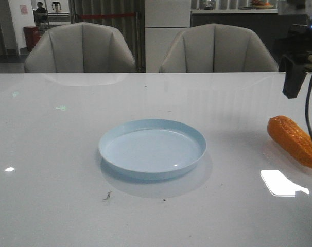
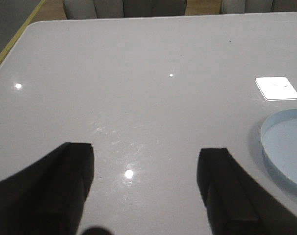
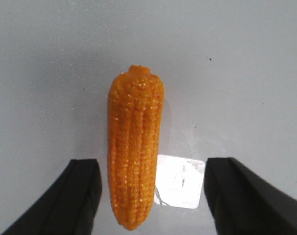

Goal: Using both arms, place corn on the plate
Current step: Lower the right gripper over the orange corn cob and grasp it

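Note:
The orange-yellow corn (image 1: 294,140) lies on the white table at the right edge of the front view, to the right of the pale-blue plate (image 1: 152,148). In the right wrist view the corn (image 3: 134,147) lies lengthwise between the spread fingers of my right gripper (image 3: 151,169), nearer one finger, untouched. The right gripper is open above it. In the front view only a dark part of the right arm (image 1: 294,80) and its black cable show. My left gripper (image 2: 146,156) is open and empty over bare table, the plate's rim (image 2: 281,147) off to one side.
Two grey chairs (image 1: 81,49) (image 1: 218,49) stand behind the table's far edge. Bright light reflections lie on the glossy table (image 1: 282,182) close to the corn. A small dark speck (image 1: 108,195) sits in front of the plate.

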{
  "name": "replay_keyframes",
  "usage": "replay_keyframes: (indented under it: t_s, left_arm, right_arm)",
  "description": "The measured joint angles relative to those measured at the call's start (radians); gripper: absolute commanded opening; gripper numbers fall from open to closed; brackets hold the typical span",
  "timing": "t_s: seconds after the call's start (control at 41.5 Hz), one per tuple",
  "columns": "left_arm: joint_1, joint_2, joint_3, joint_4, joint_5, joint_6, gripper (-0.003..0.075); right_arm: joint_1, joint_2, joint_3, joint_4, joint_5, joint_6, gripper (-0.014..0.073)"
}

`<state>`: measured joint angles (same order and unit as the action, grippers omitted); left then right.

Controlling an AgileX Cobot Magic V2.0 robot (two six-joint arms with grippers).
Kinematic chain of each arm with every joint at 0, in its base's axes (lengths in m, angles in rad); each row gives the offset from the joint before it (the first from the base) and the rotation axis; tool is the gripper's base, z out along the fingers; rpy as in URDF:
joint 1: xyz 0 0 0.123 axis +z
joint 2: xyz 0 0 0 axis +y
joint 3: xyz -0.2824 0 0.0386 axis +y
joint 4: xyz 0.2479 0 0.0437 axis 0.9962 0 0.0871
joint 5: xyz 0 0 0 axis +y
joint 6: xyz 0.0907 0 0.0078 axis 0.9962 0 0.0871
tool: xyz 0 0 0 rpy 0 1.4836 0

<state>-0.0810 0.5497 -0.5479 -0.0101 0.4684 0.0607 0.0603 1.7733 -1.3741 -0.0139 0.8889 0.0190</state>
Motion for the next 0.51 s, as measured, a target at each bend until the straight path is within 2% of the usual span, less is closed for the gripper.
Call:
replay_keyframes:
  t_s: [0.506]
  left_arm:
    - [0.000, 0.000, 0.000, 0.000, -0.003, 0.000, 0.0505]
  right_arm:
    - [0.000, 0.207, -0.025, 0.028, -0.037, -0.007, 0.0551]
